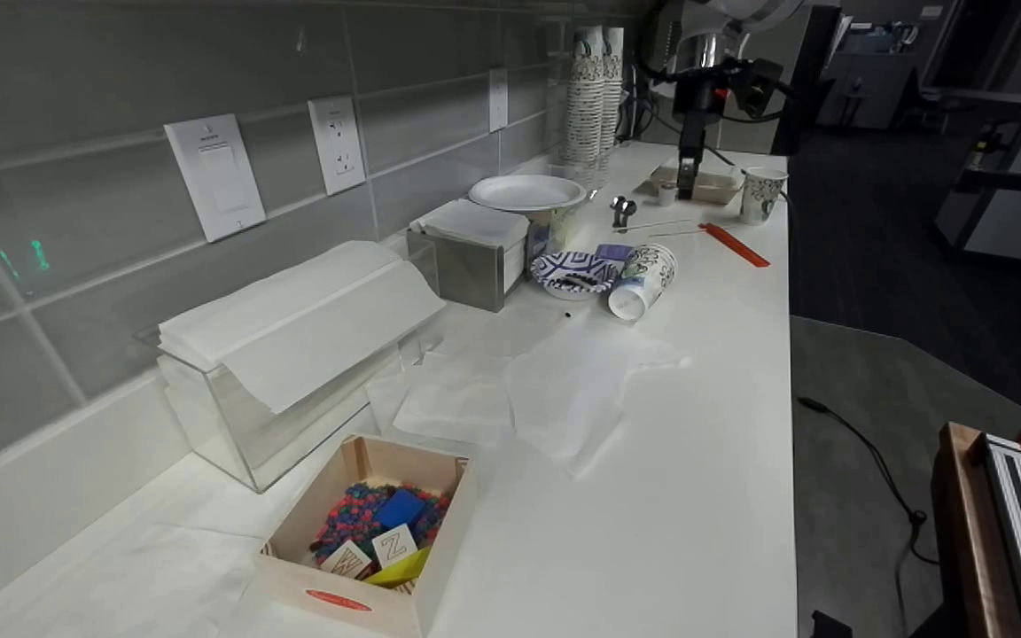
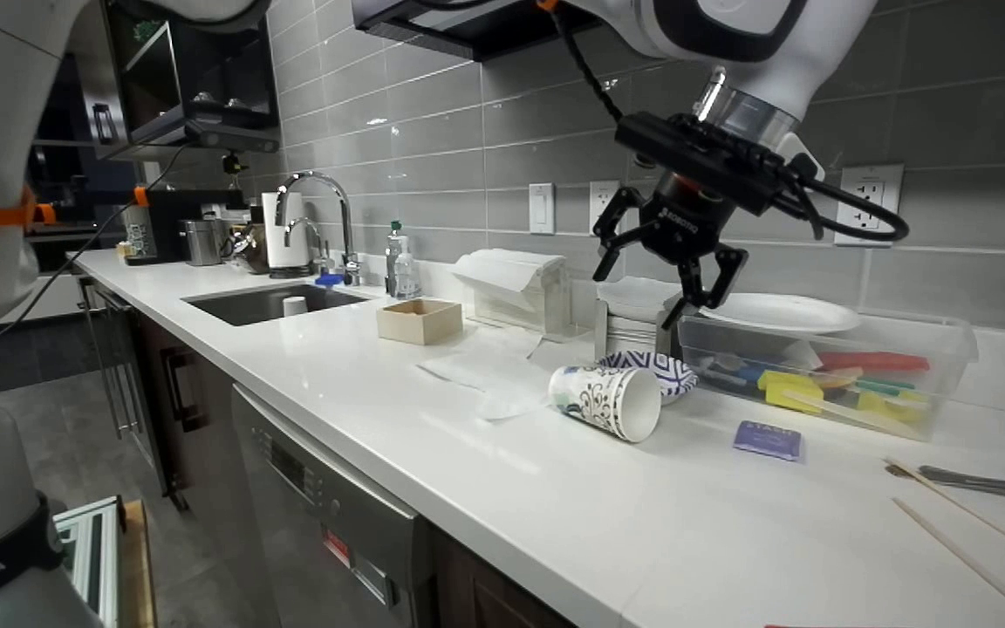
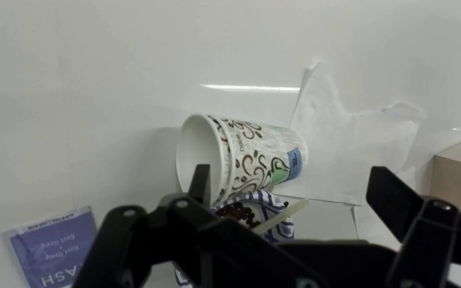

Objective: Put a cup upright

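Observation:
The white paper cup (image 1: 643, 282) lies on its side on the counter, with brown swirls, a green patch and a blue patch. In an exterior view its open mouth (image 2: 639, 406) faces the lower right. In the wrist view the cup (image 3: 250, 156) has its mouth to the left and its base to the right at torn paper. Two rims show, as of nested cups. My gripper (image 2: 636, 298) is open and empty, raised above the counter and apart from the cup. In the wrist view its spread fingers (image 3: 290, 176) span toward the cup's lower side. It also hangs in an exterior view (image 1: 690, 173).
A blue-patterned bowl (image 2: 673, 379) with dark red beans and a pale stick sits beside the cup. A purple tea packet (image 2: 769, 440), a clear bin (image 2: 939, 375), a napkin holder (image 1: 466, 266), torn paper (image 1: 564, 390) and a wooden box (image 1: 444, 540) are around. Another cup (image 1: 760, 195) stands upright.

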